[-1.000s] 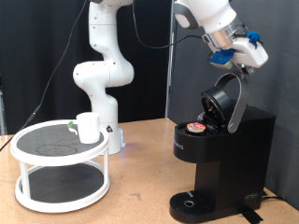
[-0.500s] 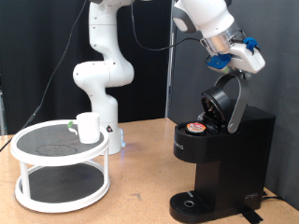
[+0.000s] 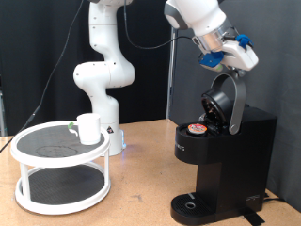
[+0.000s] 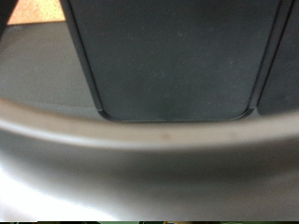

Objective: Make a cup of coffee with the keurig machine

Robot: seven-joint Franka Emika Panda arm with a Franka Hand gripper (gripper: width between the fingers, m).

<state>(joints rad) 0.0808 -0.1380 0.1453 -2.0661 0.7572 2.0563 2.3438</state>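
Note:
The black keurig machine [image 3: 230, 151] stands at the exterior view's right with its domed lid [image 3: 224, 102] hinged up. A small red-and-white coffee pod [image 3: 197, 128] sits in the open holder. The gripper [image 3: 229, 58] is just above the raised lid's top edge, and its fingers are hard to make out there. The white mug [image 3: 88, 128] stands on the top tier of a white round rack [image 3: 58, 149] at the left, far from the gripper. The wrist view shows only the machine's dark surface [image 4: 173, 56] and a blurred grey rim [image 4: 140, 131] up close, with no fingers.
The robot's white base column [image 3: 102, 66] rises behind the rack. The machine's round drip tray [image 3: 194, 205] is at its foot with nothing on it. The wooden table [image 3: 141, 193] stretches between rack and machine.
The gripper has moved slightly to the left. The lid has tipped slightly forward; the pod and mug have not moved.

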